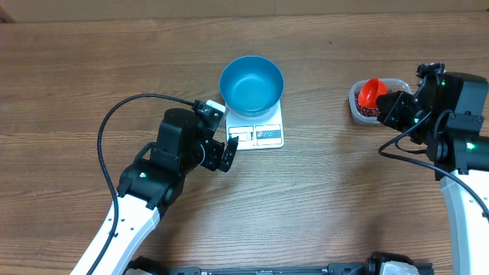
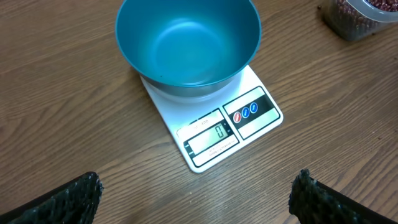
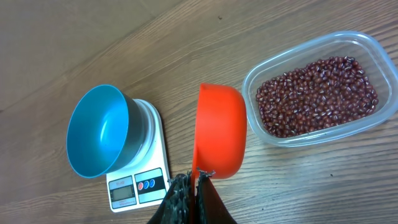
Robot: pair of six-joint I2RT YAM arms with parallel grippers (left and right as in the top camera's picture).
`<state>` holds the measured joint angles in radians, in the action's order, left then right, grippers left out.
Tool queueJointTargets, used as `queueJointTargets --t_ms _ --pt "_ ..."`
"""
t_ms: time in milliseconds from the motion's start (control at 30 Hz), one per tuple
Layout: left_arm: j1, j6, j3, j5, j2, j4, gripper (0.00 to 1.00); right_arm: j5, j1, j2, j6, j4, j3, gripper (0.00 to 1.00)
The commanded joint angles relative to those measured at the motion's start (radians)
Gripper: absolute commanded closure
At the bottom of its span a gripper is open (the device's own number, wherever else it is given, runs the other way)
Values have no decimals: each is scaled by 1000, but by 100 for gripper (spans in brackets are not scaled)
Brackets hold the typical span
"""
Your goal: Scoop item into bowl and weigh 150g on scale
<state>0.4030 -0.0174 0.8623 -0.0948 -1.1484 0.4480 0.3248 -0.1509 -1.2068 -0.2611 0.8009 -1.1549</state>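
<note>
The blue bowl [image 1: 251,82] stands on the white scale [image 1: 260,134], display edge toward the wide-open left tool [image 1: 225,155] just beside it, well apart from the clear tub [image 3: 311,138] of beans [image 3: 317,93], seen most plainly from the right wrist, where the right tool [image 3: 194,193] clamps an orange scoop [image 3: 219,130] turned on edge.

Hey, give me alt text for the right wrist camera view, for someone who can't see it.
The right hand is shut on an orange scoop, held over the wooden table. Left of it a blue bowl sits on a white scale; right of it is a clear tub of red-brown beans.
</note>
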Motion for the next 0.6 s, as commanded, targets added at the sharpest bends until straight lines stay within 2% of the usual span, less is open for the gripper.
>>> queueJointTargets --t_ms 0,400,567 --pt "-3 29 -8 -10 -4 -7 1 -10 -4 16 5 -6 -26 96" --pt "-3 29 -8 -7 -4 0 0 -14 -6 15 58 42 -31 96" --pt "-4 29 -8 -6 -4 0 0 -79 -23 -52 81 162 -167 97"
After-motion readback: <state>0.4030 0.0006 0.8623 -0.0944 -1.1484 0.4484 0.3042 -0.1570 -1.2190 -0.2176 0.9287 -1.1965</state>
